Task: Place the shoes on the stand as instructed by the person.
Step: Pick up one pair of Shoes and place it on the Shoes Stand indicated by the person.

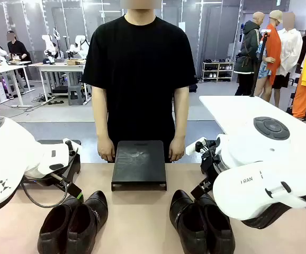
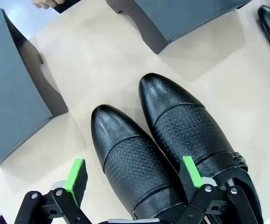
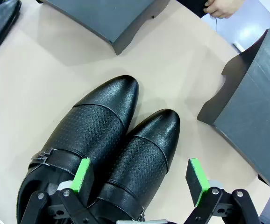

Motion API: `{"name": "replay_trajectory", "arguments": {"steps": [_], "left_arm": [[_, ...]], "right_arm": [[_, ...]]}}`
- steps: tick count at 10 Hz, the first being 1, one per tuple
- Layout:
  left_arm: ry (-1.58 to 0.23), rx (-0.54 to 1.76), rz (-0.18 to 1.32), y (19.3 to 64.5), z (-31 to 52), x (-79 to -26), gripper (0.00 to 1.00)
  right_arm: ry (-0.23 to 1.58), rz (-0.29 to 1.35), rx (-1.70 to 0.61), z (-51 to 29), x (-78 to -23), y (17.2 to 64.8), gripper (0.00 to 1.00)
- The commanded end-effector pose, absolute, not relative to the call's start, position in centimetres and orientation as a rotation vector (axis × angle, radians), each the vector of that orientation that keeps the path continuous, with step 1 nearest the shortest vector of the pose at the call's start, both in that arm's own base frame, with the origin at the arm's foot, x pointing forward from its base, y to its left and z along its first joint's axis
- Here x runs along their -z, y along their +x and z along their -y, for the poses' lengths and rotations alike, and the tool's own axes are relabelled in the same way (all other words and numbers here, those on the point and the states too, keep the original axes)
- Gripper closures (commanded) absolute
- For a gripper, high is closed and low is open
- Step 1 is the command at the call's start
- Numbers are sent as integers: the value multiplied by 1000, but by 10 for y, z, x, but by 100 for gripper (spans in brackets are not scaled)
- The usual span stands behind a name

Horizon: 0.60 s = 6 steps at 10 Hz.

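Now both hang spread: left tool (image 2: pixel 134 175) above the left shoes (image 1: pixel 73 222) at the bench's (image 1: pixel 137 222) near edge, right tool (image 3: pixel 140 177) above the right shoes (image 1: pixel 200 222). Middle stand (image 1: pixel 138 164) sits at the far edge before the person (image 1: pixel 140 69); side stands (image 2: pixel 13 93) flank it.

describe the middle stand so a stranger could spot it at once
Find the person in the black T-shirt across the beige table. Right in front of them sits a dark grey flat-topped stand. Unlike the dark side stand partly behind the left arm, it is centred and fully visible.
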<state>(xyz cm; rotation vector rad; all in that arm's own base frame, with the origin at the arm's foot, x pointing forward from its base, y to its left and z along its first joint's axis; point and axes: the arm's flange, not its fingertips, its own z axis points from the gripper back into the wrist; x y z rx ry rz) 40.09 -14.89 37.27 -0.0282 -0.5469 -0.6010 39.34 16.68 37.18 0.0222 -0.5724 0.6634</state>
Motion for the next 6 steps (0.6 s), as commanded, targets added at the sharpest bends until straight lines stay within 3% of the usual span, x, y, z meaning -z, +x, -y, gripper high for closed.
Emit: {"name": "replay_trajectory", "arguments": {"steps": [1, 6], "left_arm": [[-28, 602, 547, 401, 149, -373, 0], [-28, 602, 547, 401, 149, -373, 0]], "right_arm": [[22, 572, -663, -167, -372, 393, 0], [22, 572, -663, -167, -372, 393, 0]]}}
